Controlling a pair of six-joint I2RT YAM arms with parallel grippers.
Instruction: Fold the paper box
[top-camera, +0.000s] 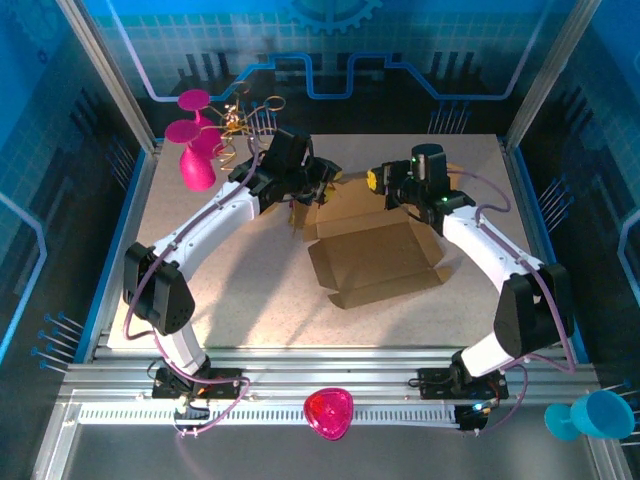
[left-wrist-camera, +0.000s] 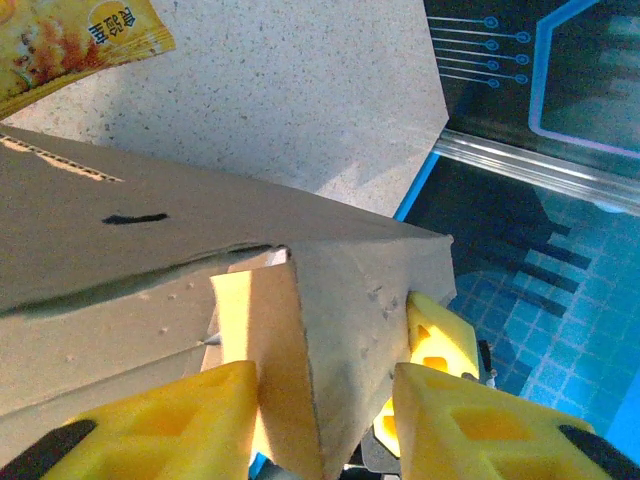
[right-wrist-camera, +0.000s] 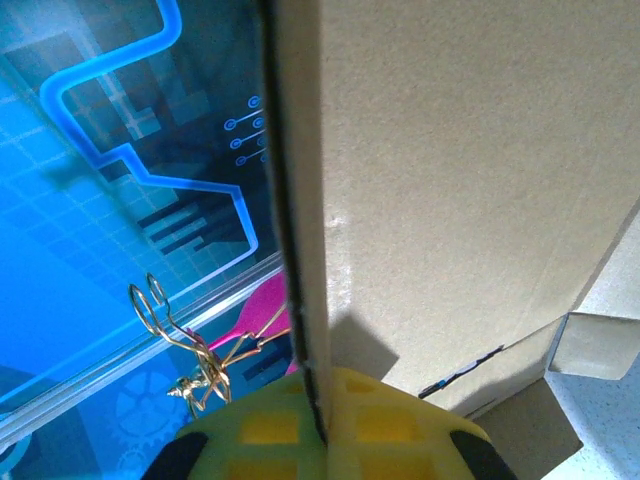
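box (top-camera: 378, 262) sits mid table (top-camera: 200, 300), half folded: base flat, far wall stood up, near flaps still open. l gripper (top-camera: 320, 186) is at the far-left corner of box; on its wrist cam a folded cardboard corner is between the yellow jaws, not yet pinched. r gripper (top-camera: 382, 183) is near the middle of that wall, clamped on the wall's edge. snack pkt (left-wrist-camera: 70, 40) lies on table just past box. pink vase (top-camera: 195, 150) and gold wire thing (top-camera: 240, 115) at far left.
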